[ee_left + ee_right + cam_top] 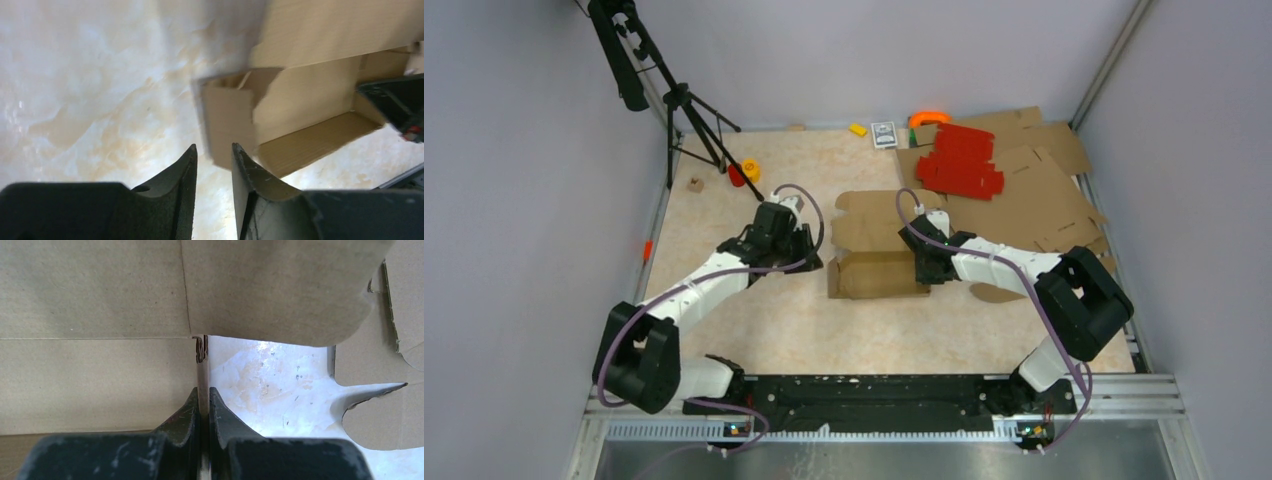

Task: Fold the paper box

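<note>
The paper box is plain brown cardboard in the middle of the table, partly folded, with its front part raised into a trough. My right gripper is shut on the box's upright right end wall, the thin edge clamped between both fingers. My left gripper is just left of the box's left end, its jaws a little apart and empty. In the left wrist view the gripper is just short of the raised left end flap, and the box's inside shows beyond it.
Large flat brown cardboard sheets lie at the back right with red cardboard sheets on top. A black tripod stands at the back left. Small items sit along the back: a red and yellow toy, a yellow block, a card box.
</note>
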`<state>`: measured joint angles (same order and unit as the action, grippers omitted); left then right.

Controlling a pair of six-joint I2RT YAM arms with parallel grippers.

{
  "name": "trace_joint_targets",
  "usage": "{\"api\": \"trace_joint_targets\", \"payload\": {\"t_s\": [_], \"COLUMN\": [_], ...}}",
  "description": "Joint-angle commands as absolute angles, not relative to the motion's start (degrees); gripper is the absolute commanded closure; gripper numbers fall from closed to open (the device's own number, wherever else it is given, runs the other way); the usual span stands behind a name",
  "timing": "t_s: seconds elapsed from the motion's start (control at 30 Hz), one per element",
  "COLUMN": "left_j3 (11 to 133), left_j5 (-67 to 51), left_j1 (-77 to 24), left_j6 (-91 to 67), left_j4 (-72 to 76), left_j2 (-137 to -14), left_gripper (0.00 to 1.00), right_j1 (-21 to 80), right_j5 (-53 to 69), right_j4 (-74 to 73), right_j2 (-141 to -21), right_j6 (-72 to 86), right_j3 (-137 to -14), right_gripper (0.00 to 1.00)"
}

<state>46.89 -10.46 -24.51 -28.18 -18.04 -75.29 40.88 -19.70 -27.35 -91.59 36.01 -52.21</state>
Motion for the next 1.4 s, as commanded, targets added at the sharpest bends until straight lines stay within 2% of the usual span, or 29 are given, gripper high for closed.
{"api": "trace_joint_targets", "payload": {"t_s": [0.0, 0.03, 0.1, 0.23, 0.3, 0.63, 0.77, 0.83, 0.87, 0.97, 1.07, 1.2, 1.3, 1.37], "left_j3": [40.42, 38.86, 34.74, 30.62, 29.67, 28.07, 28.06, 28.77, 29.50, 32.60, 37.22, 43.45, 45.22, 45.38], "left_j5": [-10.44, -12.95, -19.27, -28.02, -31.48, -38.57, -36.07, -34.96, -33.73, -24.91, -16.93, -7.98, -6.63, -6.72], "left_j1": [-21.61, -20.93, -20.32, -20.28, -20.29, -20.24, -20.28, -20.30, -20.32, -21.68, -24.66, -28.98, -29.62, -29.73], "left_j6": [-31.60, -32.28, -33.75, -37.11, -38.51, -44.16, -42.83, -41.29, -40.22, -35.69, -32.11, -29.89, -29.54, -29.40], "left_j4": [-17.34, -15.14, -8.02, 3.00, 7.23, 17.36, 15.55, 13.03, 10.82, -0.41, -9.64, -17.08, -17.71, -17.47], "left_j2": [-74.70, -74.48, -72.99, -73.28, -74.67, -81.67, -78.88, -77.97, -77.65, -76.56, -76.28, -78.43, -80.11, -80.92], "left_gripper": [0.53, 0.43, 0.31, 0.16, 0.14, 0.20, 0.26, 0.33, 0.35, 0.25, 0.21, 0.24, 0.29, 0.30], "right_j1": [41.47, 41.48, 41.49, 41.49, 41.48, 41.49, 41.48, 41.51, 41.49, 41.48, 41.48, 41.48, 41.49, 41.48], "right_j5": [-20.14, -20.00, -19.30, -18.52, -18.23, -17.53, -17.29, -17.30, -17.26, -17.36, -17.36, -17.04, -16.98, -16.98], "right_j4": [-26.73, -26.46, -25.97, -25.44, -25.18, -24.72, -24.35, -24.15, -24.06, -23.97, -23.86, -23.56, -23.59, -23.70], "right_j2": [-92.09, -92.15, -92.27, -92.52, -92.53, -91.94, -92.10, -92.11, -92.11, -92.24, -92.44, -92.94, -92.94, -92.94], "right_j6": [35.85, 35.77, 35.75, 35.86, 35.97, 36.21, 36.45, 36.52, 36.49, 36.44, 36.36, 36.38, 36.43, 36.39], "right_j3": [-52.99, -52.95, -52.68, -52.42, -52.30, -51.70, -51.21, -51.03, -50.98, -51.05, -51.06, -51.27, -51.41, -51.42], "right_gripper": [1.00, 1.00, 1.00, 1.00, 1.00, 1.00, 1.00, 1.00, 1.00, 1.00, 1.00, 1.00, 1.00, 1.00]}}
